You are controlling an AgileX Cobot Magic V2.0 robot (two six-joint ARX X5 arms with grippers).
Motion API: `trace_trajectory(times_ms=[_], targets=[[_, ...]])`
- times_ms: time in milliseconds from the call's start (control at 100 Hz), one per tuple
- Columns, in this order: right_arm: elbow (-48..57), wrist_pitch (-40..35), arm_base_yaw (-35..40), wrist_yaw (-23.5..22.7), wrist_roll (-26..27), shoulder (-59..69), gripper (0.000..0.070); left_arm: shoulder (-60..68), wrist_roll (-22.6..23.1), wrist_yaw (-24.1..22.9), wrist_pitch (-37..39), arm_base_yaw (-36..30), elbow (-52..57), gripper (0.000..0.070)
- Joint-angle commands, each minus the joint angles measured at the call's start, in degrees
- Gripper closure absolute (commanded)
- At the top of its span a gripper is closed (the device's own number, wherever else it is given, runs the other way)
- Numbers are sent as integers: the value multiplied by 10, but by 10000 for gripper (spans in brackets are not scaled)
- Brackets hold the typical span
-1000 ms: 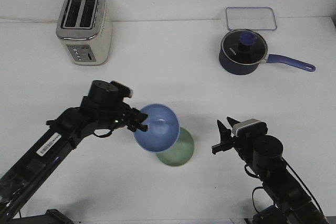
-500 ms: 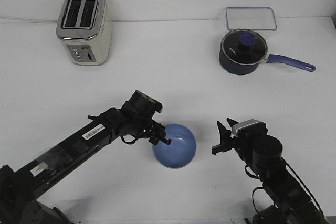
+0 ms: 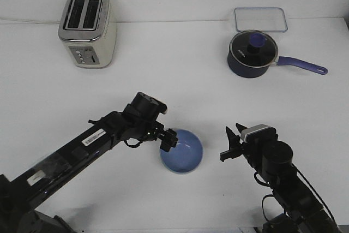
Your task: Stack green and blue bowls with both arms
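- At the blue bowl (image 3: 182,154)'s near-left rim, the left gripper (image 3: 168,141)'s jaws sit spread, one finger on either side of the rim.
- Right of that bowl and apart from it, the right gripper (image 3: 231,143) hovers with jaws parted, holding nothing.
- Under the blue bowl, only a thin pale edge of the green bowl (image 3: 177,171) shows.

A toaster (image 3: 87,28) stands at the tabletop's (image 3: 174,80) far left, while a lidded saucepan (image 3: 252,54) sits at the far right, its handle pointing right, just in front of a flat tray (image 3: 260,19) at the back edge. Nearer the robot, at centre, rests a bowl (image 3: 181,152). The left claw (image 3: 169,139) sits at the bowl's left rim; the right claw (image 3: 232,143) hangs to the bowl's right, apart from it.
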Motion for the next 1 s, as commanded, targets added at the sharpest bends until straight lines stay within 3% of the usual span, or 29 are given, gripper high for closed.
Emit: trace_trajectory(times_ms=[0, 170, 270, 370, 440, 470, 550, 780, 990], targets=[[3, 5, 3, 4, -1, 0, 468, -43, 5, -26, 12, 11, 9, 265], [3, 5, 3, 26, -10, -21, 468, -164, 53, -146, 29, 60, 9, 268], [3, 5, 3, 43, -17, -50, 469, -233, 72, -163, 24, 100, 9, 303], [3, -5, 3, 64, -24, -82, 503, -296, 93, -167, 19, 144, -3, 508], [1, -17, 3, 82, -31, -104, 634, -340, 96, -167, 32, 174, -38, 700], [0, -22, 3, 87, -36, -114, 700, -361, 96, -167, 46, 186, -64, 684], [-13, -22, 3, 97, -51, -139, 700, -424, 96, -168, 117, 217, -158, 688], [-51, 36, 3, 104, -81, -179, 700, -594, 87, -169, 412, 262, -446, 688], [-51, 38, 3, 104, -88, -180, 700, -631, 88, -189, 422, 263, -487, 687]])
